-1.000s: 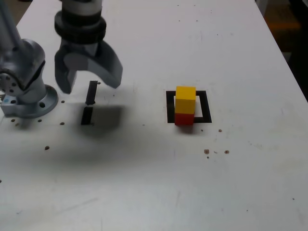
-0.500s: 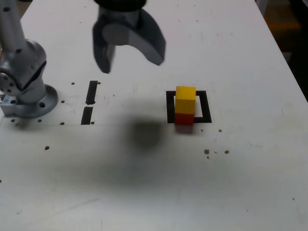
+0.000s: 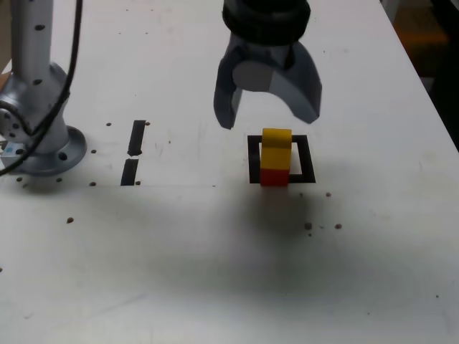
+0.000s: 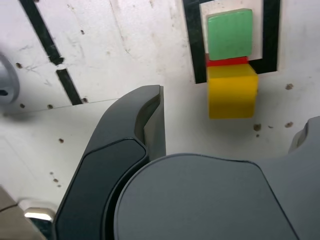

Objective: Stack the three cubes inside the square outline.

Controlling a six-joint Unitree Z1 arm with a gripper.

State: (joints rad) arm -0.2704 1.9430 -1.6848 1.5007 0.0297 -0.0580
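A yellow cube (image 3: 276, 150) is seen on a red cube (image 3: 273, 177), stacked at the near edge of the square outline (image 3: 307, 158) on the white desk (image 3: 215, 272). A green cube (image 4: 229, 34) lies inside the outline behind the stack; it is hidden in the exterior view. The gripper (image 3: 267, 117) hangs above the outline, its fingers (image 3: 226, 100) spread open and empty. The red cube is mostly covered in the wrist view.
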